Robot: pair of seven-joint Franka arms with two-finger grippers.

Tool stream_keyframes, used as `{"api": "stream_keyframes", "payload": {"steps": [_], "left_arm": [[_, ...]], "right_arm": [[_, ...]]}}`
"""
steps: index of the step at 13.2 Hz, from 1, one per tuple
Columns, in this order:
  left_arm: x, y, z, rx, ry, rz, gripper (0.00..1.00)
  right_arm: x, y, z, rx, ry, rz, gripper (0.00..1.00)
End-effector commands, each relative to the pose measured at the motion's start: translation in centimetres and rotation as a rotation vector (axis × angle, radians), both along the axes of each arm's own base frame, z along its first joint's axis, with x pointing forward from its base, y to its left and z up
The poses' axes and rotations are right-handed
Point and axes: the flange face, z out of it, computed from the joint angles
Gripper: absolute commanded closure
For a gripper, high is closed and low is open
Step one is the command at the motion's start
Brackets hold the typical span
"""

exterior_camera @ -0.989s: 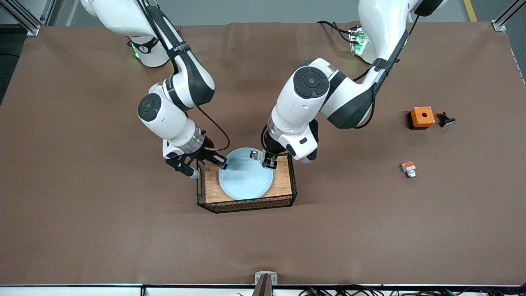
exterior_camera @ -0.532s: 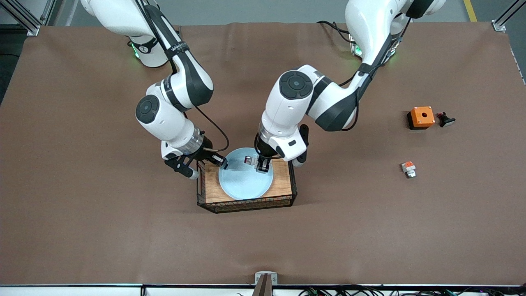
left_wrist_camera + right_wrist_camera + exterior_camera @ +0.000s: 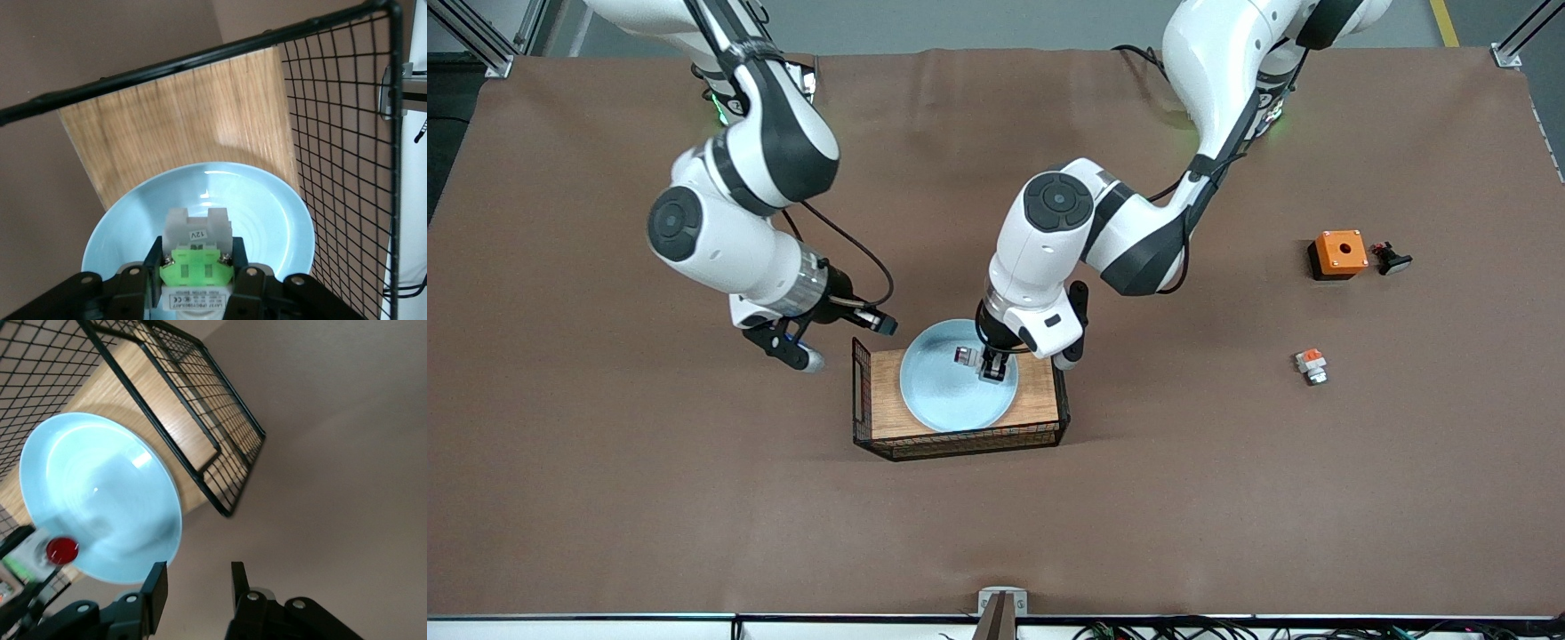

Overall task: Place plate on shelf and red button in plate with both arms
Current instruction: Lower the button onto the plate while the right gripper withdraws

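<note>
The pale blue plate (image 3: 951, 391) lies in the wooden tray (image 3: 1036, 391) with black wire walls. My left gripper (image 3: 989, 366) is over the plate and shut on the red button (image 3: 966, 356). In the left wrist view the button's green patch (image 3: 195, 265) sits between the fingers, above the plate (image 3: 267, 220). My right gripper (image 3: 882, 324) is open and empty, over the table beside the tray at the right arm's end. The right wrist view shows its open fingers (image 3: 155, 587), the plate (image 3: 100, 487) and the button's red cap (image 3: 62, 550).
An orange box (image 3: 1338, 253) and a black button (image 3: 1392, 260) stand toward the left arm's end of the table. A small part with an orange-red top (image 3: 1311, 364) lies nearer the camera than these. The tray's wire wall (image 3: 347, 167) rises round the plate.
My right gripper has let go of the plate's rim and drawn back and up toward the right arm's end. My left gripper has moved down over the plate with the button.
</note>
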Motion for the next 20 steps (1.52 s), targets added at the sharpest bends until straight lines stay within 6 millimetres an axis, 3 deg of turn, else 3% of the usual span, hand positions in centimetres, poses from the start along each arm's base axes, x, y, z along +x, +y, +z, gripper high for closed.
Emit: {"api": "stream_keyframes", "payload": {"steps": [1, 4, 5, 6, 7, 8, 9, 15, 16, 19, 20], "left_arm": [[0.3, -0.3, -0.6, 0.010, -0.033, -0.022, 1.00], [0.3, -0.5, -1.3, 0.008, -0.035, -0.031, 0.99], [0.3, -0.5, -1.4, 0.007, -0.034, -0.030, 0.97], [0.3, -0.5, -1.5, 0.009, -0.039, -0.046, 0.85], [0.2, -0.6, -1.5, 0.013, -0.041, -0.067, 0.78], [0.2, -0.6, -1.5, 0.013, -0.042, -0.069, 0.51], [0.1, -0.7, -1.5, 0.013, -0.042, -0.070, 0.01], [-0.4, 0.0, -0.7, 0.062, 0.019, -0.090, 0.00], [-0.6, 0.5, 1.0, 0.085, 0.022, -0.120, 0.00], [-1.8, 2.9, 4.7, 0.194, 0.093, -0.272, 0.00], [-1.3, 5.0, 6.0, 0.223, 0.117, -0.341, 0.00]], "right_arm": [[0.5, -2.3, 2.9, -0.007, 0.050, 0.010, 0.44], [0.7, -5.8, 5.9, -0.017, 0.078, 0.108, 0.34], [0.8, -7.3, 6.8, -0.049, 0.077, 0.161, 0.07], [0.7, -8.7, 7.8, -0.095, 0.066, 0.230, 0.00], [0.5, -9.7, 8.4, -0.145, 0.050, 0.317, 0.00], [0.5, -11.4, 8.9, -0.184, 0.039, 0.400, 0.00], [0.7, -13.8, 9.3, -0.193, 0.028, 0.443, 0.00], [0.3, -27.4, 12.9, -0.186, -0.065, 0.643, 0.00], [-0.2, -29.5, 13.6, -0.202, -0.074, 0.669, 0.00], [-3.1, -32.3, 15.1, -0.213, -0.087, 0.679, 0.00], [-4.0, -32.4, 15.7, -0.229, -0.092, 0.684, 0.00]]}}
